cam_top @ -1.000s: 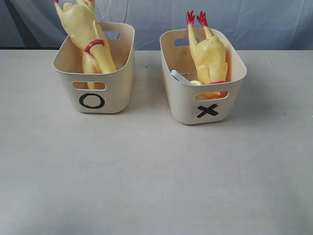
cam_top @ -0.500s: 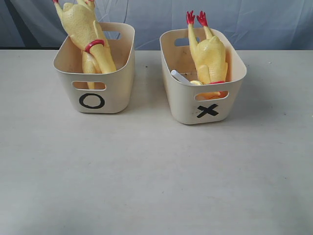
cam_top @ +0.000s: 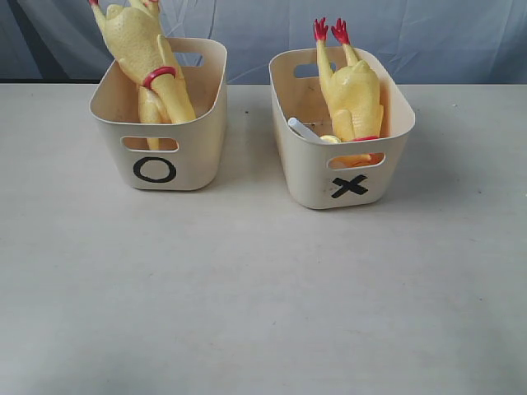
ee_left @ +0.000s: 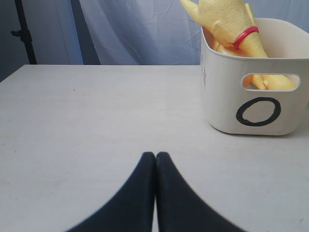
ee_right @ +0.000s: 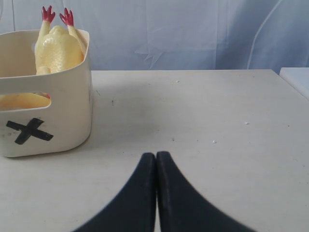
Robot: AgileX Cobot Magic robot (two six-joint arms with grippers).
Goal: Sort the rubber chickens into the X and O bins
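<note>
No change since 1 s ago. Left end effector and right end effector sit closed, empty. Ahead of the left, the O bin holds chickens; ahead of the right, the X bin holds a feet-up chicken plus white tube. We judge sorting done.
</note>
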